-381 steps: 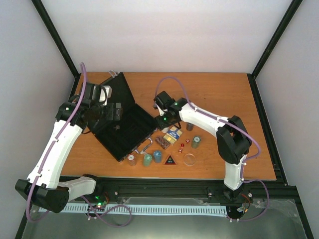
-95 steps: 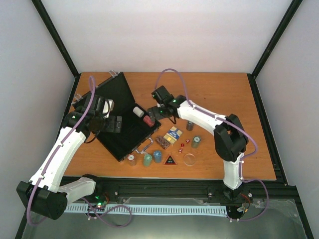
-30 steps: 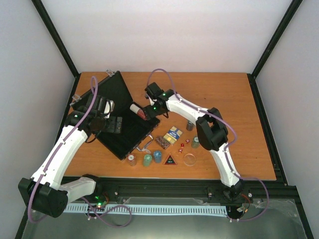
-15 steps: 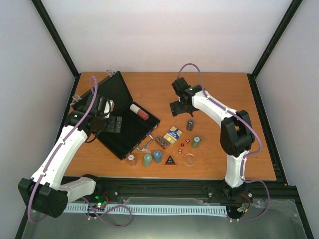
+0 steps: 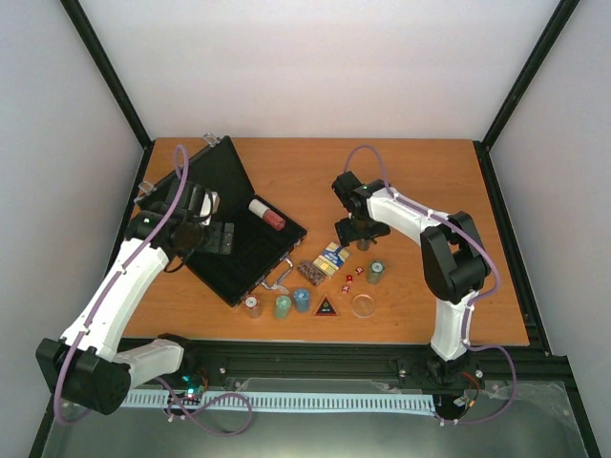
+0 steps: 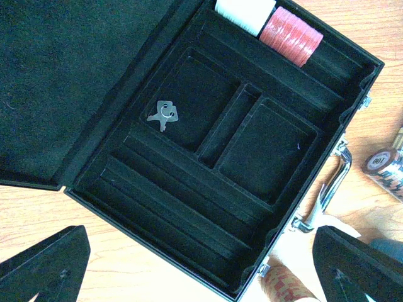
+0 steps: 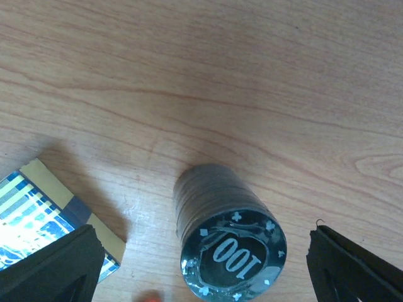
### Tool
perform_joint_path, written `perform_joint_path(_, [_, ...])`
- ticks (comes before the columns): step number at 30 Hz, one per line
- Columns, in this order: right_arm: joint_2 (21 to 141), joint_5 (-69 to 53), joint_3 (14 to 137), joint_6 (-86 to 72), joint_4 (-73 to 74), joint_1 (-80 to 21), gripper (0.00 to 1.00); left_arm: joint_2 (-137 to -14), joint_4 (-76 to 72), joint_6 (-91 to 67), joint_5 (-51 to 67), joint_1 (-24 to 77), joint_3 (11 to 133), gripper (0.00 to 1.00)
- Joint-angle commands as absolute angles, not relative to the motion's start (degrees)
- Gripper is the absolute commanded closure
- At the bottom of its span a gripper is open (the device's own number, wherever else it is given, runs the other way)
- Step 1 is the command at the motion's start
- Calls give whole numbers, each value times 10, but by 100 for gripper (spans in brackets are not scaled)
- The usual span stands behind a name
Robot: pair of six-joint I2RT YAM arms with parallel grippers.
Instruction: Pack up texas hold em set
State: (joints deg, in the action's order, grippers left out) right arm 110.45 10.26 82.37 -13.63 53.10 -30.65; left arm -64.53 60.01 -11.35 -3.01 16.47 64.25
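Note:
The black case lies open at the left, lid tilted back. A red and white chip stack lies in its far slot, also in the left wrist view; keys lie in a card well. My left gripper is open and empty over the case. My right gripper is open, its fingers either side of a dark "100" chip stack, not touching it. A card deck lies beside it.
On the table in front of the case are a red-white stack, green stack, blue stack, black triangle, clear disc, red dice, another green stack and a brown stack.
My right gripper carried the red and white stack into the case, let it go, then swung back right over the dark chip stack. The left arm has come down.

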Motion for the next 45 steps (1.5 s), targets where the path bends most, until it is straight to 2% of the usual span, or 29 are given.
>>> perform_joint_path(1, [1084, 115, 809, -148, 524, -301, 13, -654, 591, -116, -29, 168, 660, 0])
perform_joint_path(7, [1089, 112, 797, -148, 508, -289, 21, -663, 588, -114, -29, 167, 665, 0])
perform_joint_path(12, [1098, 101, 805, -148, 498, -277, 34, -663, 589, -113, -30, 168, 663, 0])
perform_joint_path(21, [1110, 67, 811, -139, 494, -277, 44, -659, 591, -113, -34, 168, 662, 0])
perform_joint_path(26, [1109, 64, 805, -142, 494, -276, 66, -658, 591, -114, -33, 168, 660, 0])
perform_joint_path(32, [1093, 72, 808, -145, 496, -276, 87, -655, 592, -112, -33, 168, 657, 0])
perform_joint_path(38, [1056, 53, 862, -133, 478, -277, 93, -651, 592, -110, -31, 168, 661, 0])
perform_joint_path(45, [1035, -132, 893, -203, 364, -289, 97, -645, 589, -112, -35, 168, 663, 0])
